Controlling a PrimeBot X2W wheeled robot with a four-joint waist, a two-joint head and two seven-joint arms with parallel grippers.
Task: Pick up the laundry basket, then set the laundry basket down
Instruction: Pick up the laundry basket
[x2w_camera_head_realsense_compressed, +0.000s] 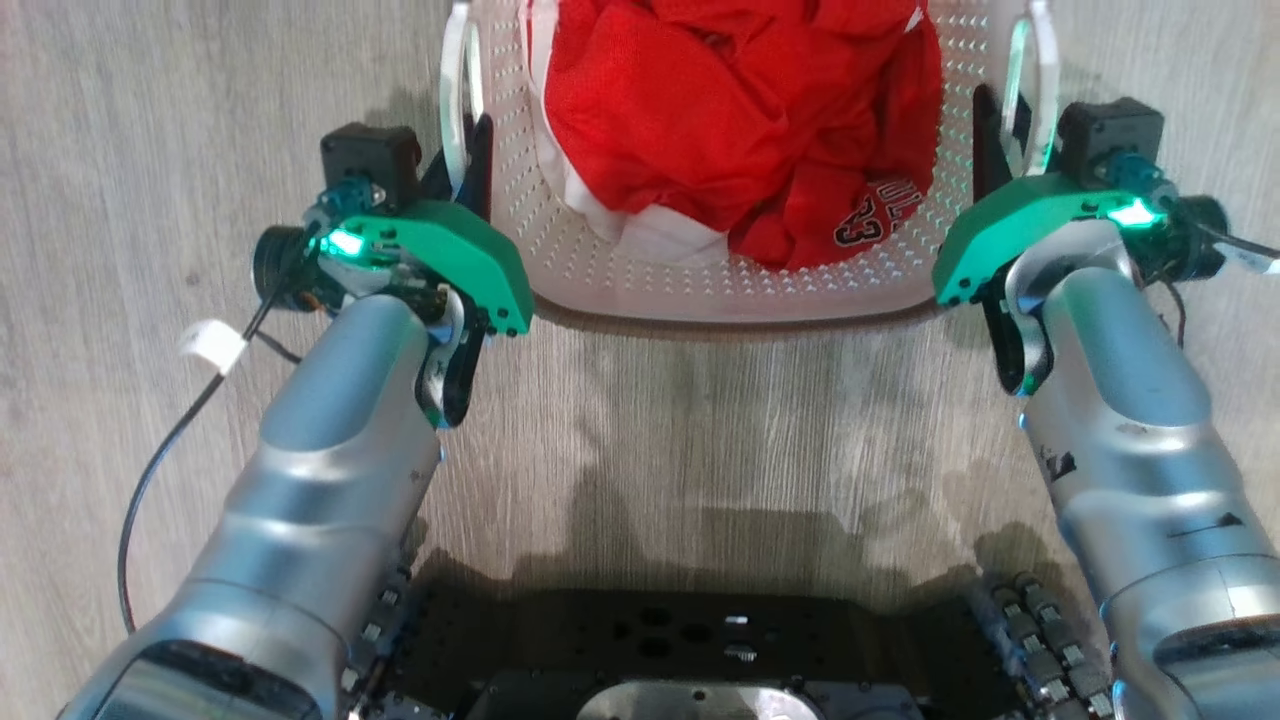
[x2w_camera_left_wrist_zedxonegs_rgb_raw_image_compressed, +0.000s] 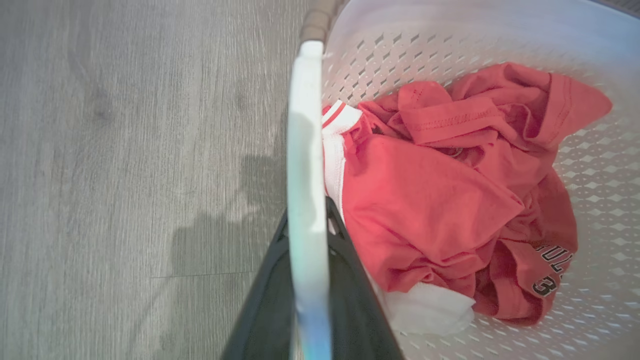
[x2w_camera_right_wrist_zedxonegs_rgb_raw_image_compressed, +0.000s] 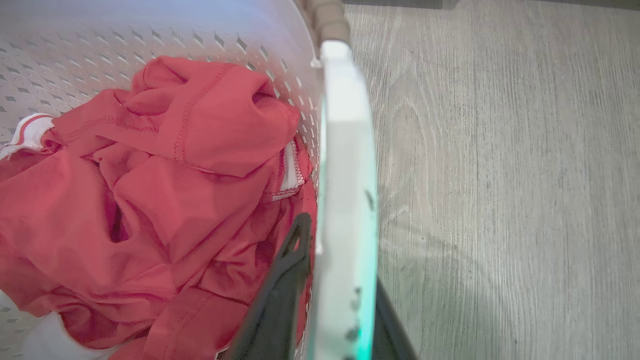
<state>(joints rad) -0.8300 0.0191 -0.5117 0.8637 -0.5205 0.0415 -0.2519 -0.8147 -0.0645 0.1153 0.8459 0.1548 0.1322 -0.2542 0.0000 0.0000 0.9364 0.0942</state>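
Fingers (x2w_camera_left_wrist_zedxonegs_rgb_raw_image_compressed: 352, 305) of our left gripper (x2w_camera_head_realsense_compressed: 462, 150) and right gripper (x2w_camera_head_realsense_compressed: 1003, 130) pinch shut on the two side handles (x2w_camera_left_wrist_zedxonegs_rgb_raw_image_compressed: 305, 150) of the laundry basket (x2w_camera_head_realsense_compressed: 720, 290), balancing its red clothes (x2w_camera_head_realsense_compressed: 740, 130) between our arms, directly ahead over the grey floor (x2w_camera_head_realsense_compressed: 150, 150).

And there's the basket (x2w_camera_head_realsense_compressed: 620, 270), white all over with a tidy grid of little diamond holes, a brown woven-look rim (x2w_camera_left_wrist_zedxonegs_rgb_raw_image_compressed: 316, 20) and plain white handles (x2w_camera_left_wrist_zedxonegs_rgb_raw_image_compressed: 305, 165). Inside it is a bright red jersey (x2w_camera_head_realsense_compressed: 740, 120) with white trim striped in red and dark lettering near one edge. Under it the floor (x2w_camera_head_realsense_compressed: 150, 120) runs pale grey with wood grain, while the left gripper (x2w_camera_head_realsense_compressed: 460, 165) and right gripper (x2w_camera_head_realsense_compressed: 1003, 140) show black fingers (x2w_camera_head_realsense_compressed: 482, 160) ahead of green plates (x2w_camera_head_realsense_compressed: 470, 260) with a green glow, on silver arms (x2w_camera_head_realsense_compressed: 330, 470)
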